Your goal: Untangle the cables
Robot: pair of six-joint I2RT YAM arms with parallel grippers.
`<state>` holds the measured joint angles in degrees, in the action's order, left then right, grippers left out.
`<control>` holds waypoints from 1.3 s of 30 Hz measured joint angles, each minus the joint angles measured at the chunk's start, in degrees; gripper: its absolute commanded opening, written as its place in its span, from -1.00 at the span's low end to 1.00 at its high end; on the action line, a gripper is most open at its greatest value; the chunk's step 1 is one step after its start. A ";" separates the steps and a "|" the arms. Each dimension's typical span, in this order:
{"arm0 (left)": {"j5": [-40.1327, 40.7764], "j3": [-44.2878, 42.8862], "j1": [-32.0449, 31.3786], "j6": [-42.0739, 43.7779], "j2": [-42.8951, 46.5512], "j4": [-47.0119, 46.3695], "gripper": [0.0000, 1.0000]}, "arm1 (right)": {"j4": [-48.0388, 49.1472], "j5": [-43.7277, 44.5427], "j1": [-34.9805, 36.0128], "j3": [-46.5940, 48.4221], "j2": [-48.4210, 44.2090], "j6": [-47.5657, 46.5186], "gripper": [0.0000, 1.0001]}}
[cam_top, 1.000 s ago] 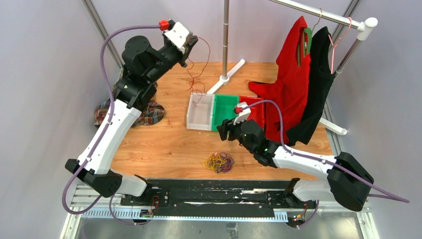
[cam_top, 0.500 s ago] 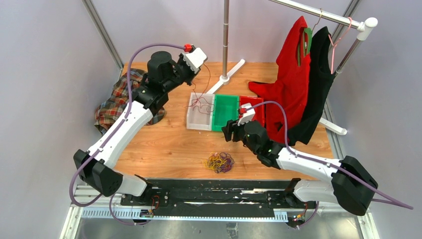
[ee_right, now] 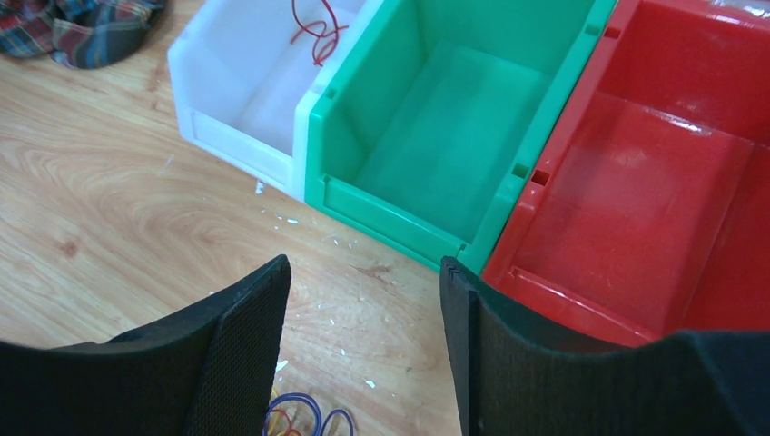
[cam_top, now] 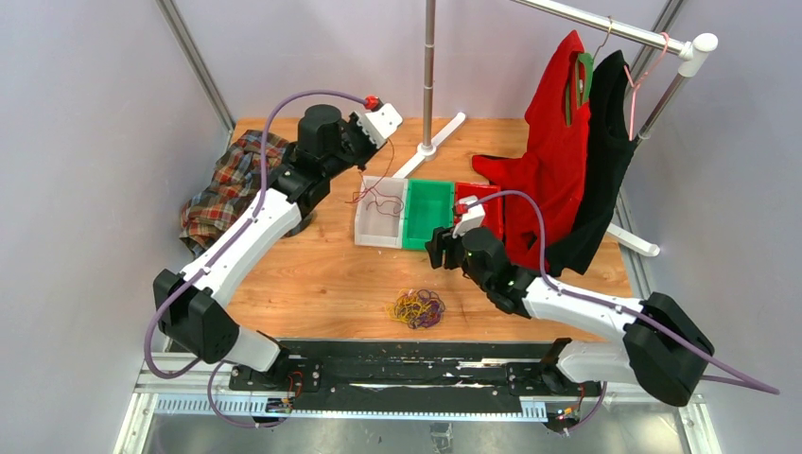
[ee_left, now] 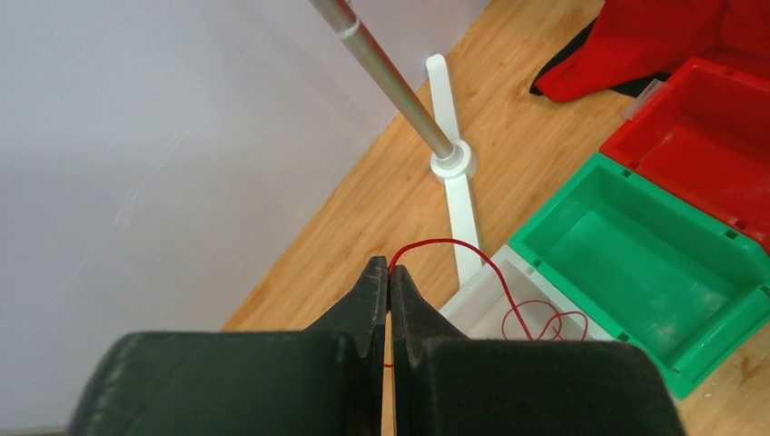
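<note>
**One red strand pinched over the white bin, the bunch left by the near edge**

Close to the near edge of the wooden table (cam_top: 312,274), about midway along it, lies a tangled bunch of yellow and purple wire cables (cam_top: 417,308), with nothing touching it. Just beyond it, the right arm stretches low from its base at the near right corner toward the table's middle. The right gripper (ee_right: 363,272) has its jaws spread wide with nothing between them, over bare wood just short of the green plastic bin (ee_right: 436,136). That bin sits between a white plastic bin (ee_right: 245,100) and a red plastic bin (ee_right: 654,182), side by side. Farther back, the left arm reaches long toward the far edge with its elbow raised and its wrist nearly level. The left gripper (ee_left: 388,271) is clamped tight on a dark red wire strand (ee_left: 472,263), which arcs down into the white bin, where its loops rest.
</note>
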<state>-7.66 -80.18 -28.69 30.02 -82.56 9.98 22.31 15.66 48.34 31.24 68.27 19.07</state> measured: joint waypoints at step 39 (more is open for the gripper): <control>11.80 10.71 -4.59 -6.36 -10.64 -3.21 -0.99 | -2.67 0.92 -2.29 -1.09 -2.16 2.64 0.15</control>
<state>4.14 -69.47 -33.28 23.66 -93.21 6.76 19.64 16.58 46.04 30.15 66.11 21.71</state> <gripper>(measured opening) 0.012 0.579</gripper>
